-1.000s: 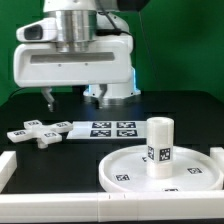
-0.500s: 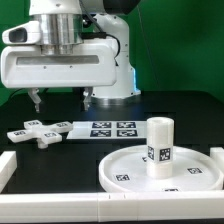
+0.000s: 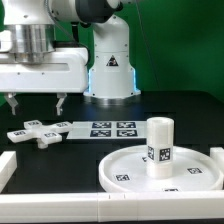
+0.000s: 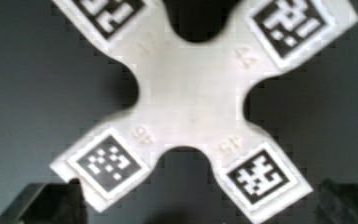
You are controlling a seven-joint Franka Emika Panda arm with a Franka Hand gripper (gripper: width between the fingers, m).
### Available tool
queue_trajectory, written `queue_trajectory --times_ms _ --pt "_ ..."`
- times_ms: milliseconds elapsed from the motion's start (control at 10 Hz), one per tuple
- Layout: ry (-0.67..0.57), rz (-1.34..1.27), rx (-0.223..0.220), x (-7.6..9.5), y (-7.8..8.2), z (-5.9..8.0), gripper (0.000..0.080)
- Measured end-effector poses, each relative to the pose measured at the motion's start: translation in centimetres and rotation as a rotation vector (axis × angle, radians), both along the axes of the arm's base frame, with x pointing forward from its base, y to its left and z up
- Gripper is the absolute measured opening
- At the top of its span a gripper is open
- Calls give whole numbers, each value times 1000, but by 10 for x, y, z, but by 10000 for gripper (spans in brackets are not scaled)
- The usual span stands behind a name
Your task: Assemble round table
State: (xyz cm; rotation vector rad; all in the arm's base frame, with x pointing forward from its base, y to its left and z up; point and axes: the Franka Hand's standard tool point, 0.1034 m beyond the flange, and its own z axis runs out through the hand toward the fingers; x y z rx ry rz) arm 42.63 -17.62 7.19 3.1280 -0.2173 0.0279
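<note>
The white round disc [image 3: 160, 170] lies at the front of the exterior view's right, with the short thick leg [image 3: 159, 146] standing upright on it. The white cross-shaped base [image 3: 38, 131] stands raised off the black table on a short peg at the exterior view's left. It fills the wrist view [image 4: 185, 95], with tags on its arms. My gripper [image 3: 35, 101] hangs open and empty above the base, not touching it. Its dark fingertips [image 4: 48, 203] show at the wrist view's edge on either side.
The marker board [image 3: 105, 129] lies flat between the base and the disc. White border blocks lie at the front [image 3: 60, 206], at the left [image 3: 6, 168] and at the right [image 3: 216, 155]. The arm's white pedestal [image 3: 110, 70] stands behind.
The gripper has moved toward the exterior view's left, from above the marker board to above the cross-shaped base. The parts have not moved.
</note>
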Motion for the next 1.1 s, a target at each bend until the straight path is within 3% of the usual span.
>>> queue_trajectory --times_ms 300,600,1100 --pt "3 10 1 0 0 -2 649" --pt "25 -15 7 -7 -8 -14 649" --pt "42 -6 11 -10 -2 -22 649"
